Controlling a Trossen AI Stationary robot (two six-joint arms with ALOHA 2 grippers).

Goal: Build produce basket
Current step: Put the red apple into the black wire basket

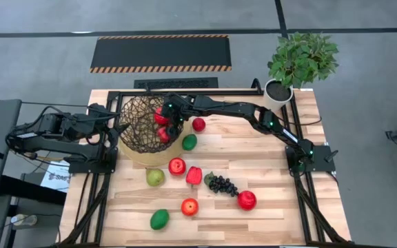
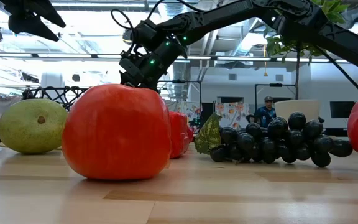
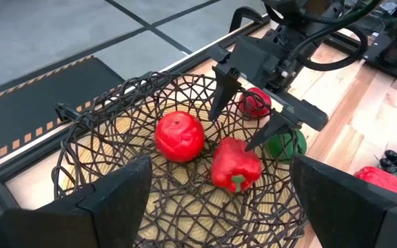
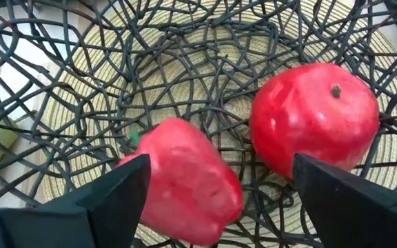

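The dark wire basket point(image 1: 135, 118) stands at the table's far left and holds a red apple point(image 3: 179, 136) and a red pepper point(image 3: 234, 165), both resting on its woven wall and tan base point(image 4: 205, 103). My right gripper point(image 3: 234, 129) is open just above the pepper and touches nothing; the right wrist view shows the pepper point(image 4: 185, 182) and the apple point(image 4: 314, 122) below its spread fingers. My left gripper point(image 1: 120, 127) is open at the basket's left rim point(image 3: 116, 103). I cannot tell whether it touches the rim.
On the table to the right of and nearer than the basket lie a red apple point(image 1: 198, 124), a green oval point(image 1: 189, 142), a pear point(image 1: 155, 177), a red pepper point(image 1: 194, 175), grapes point(image 1: 221, 184) and more apples point(image 1: 247, 200). A potted plant point(image 1: 298, 65) stands at the far right corner.
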